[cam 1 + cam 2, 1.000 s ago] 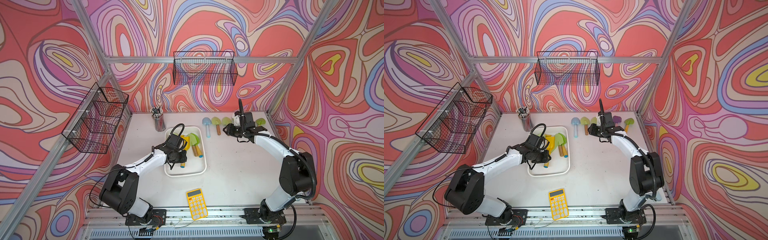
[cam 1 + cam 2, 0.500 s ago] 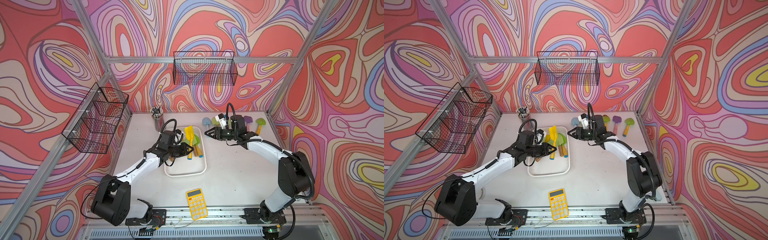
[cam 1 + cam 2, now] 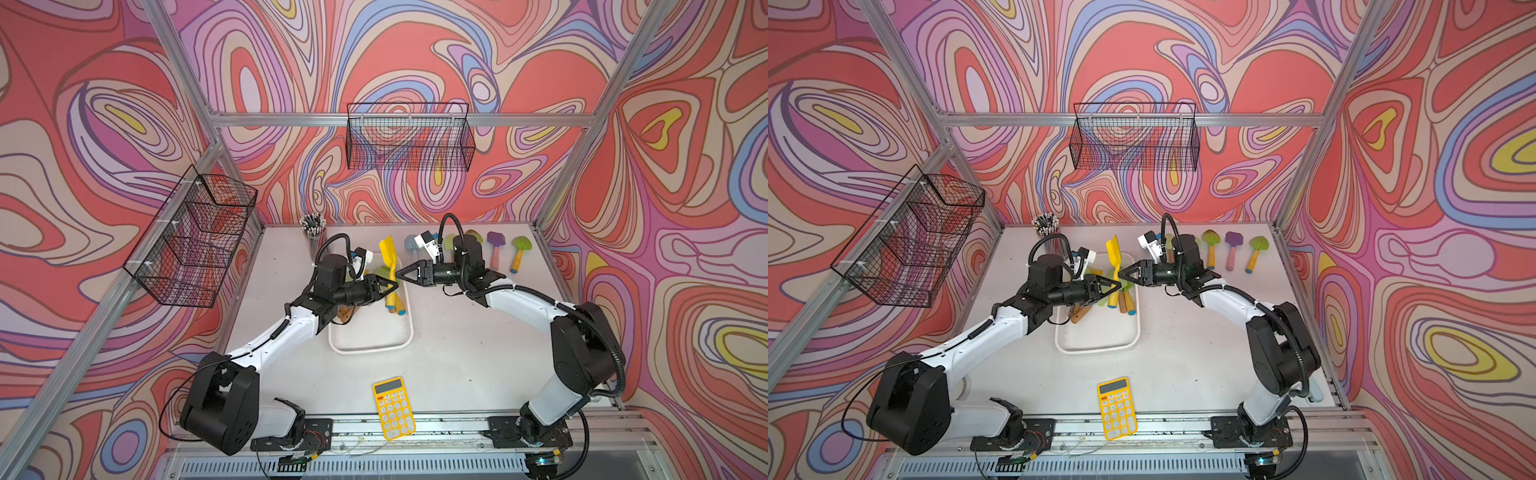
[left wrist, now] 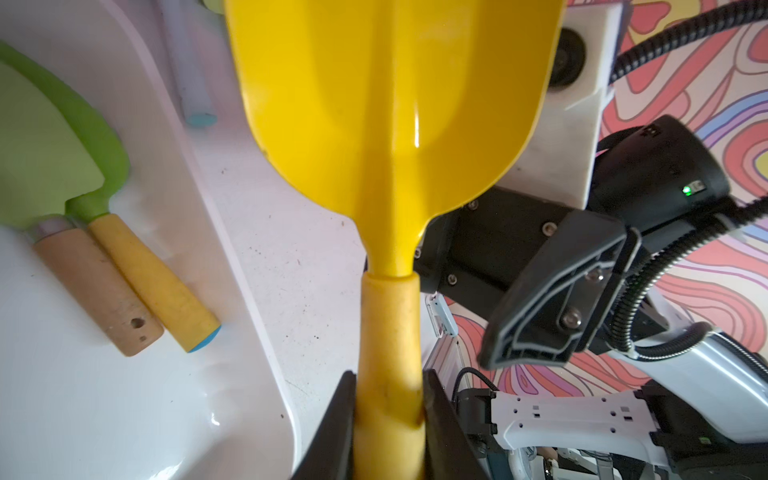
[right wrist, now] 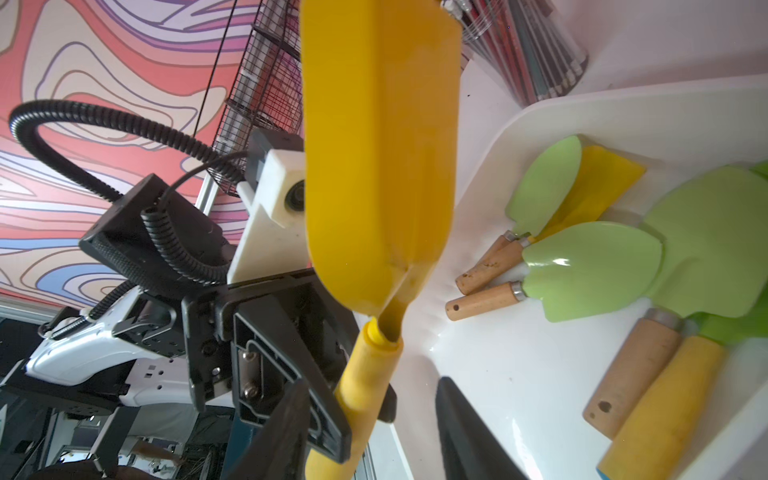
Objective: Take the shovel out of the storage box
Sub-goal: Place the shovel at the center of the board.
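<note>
Yellow shovel held in the air over the far right part of the storage box. Its blade is uppermost and leans toward the back edge of the counter. In both top views the blade shows above the box's far rim; whether the handle's lower end clears the box cannot be told.

Left pincer reaches in from the box's left side and is clamped on the shovel's yellow handle. In the left wrist view its two black fingers press on opposite sides of the handle, below the blade.

Right pincer comes in from the right and meets the left one almost tip to tip, a little nearer the blade. In the right wrist view its jaws stand apart with the handle between them. Whether either finger touches the handle cannot be told.

Inside the storage box lie green-bladed shovels with wooden and yellow handles, resting on the box floor.

On the counter near its back edge, right of the box, a purple shovel lies in a row with green ones. A pen cup stands by the back edge, left of the box. A yellow calculator lies near the front edge.
</note>
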`<state>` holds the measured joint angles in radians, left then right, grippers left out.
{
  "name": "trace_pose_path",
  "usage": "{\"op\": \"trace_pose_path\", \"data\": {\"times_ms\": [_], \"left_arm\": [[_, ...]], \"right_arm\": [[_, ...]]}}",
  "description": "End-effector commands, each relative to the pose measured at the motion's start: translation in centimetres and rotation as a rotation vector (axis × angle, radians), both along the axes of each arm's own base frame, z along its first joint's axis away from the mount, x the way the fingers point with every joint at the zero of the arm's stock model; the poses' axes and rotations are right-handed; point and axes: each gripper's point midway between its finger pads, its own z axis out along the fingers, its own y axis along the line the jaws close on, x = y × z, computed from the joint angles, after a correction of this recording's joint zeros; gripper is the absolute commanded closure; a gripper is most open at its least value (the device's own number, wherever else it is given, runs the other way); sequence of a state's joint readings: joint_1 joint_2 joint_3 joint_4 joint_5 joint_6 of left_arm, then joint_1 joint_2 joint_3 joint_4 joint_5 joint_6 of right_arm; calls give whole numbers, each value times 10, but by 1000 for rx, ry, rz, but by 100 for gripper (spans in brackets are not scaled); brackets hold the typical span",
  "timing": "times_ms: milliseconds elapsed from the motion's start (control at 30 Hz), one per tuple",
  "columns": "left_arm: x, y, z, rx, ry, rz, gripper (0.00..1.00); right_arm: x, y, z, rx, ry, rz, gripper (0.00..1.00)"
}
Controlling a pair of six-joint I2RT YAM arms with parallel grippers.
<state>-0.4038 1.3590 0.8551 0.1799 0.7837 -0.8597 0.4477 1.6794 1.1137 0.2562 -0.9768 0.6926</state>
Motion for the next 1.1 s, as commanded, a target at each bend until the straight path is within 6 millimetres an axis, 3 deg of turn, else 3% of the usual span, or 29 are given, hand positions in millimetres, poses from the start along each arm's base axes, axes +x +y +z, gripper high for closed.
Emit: {"op": "trace_pose_path", "data": {"times_ms": [0,700,833,967,1067], "left_arm": [[0,-6,18,-88,-30,-44,100],[-5,-15,27,-215,-23,-106,98],[-5,-15,28,-217,-23,-110,94],[-5,-15,26,-203,-22,-110,80],[-5,-13,21,-169,-23,-100,59]], "right_arm": [[-4,5,5,55,-6,40,52],[-2,10,26,158,-8,70,68],[0,11,26,165,-4,73,75],[0,11,26,163,0,71,85],[1,11,24,155,6,64,87]]}}
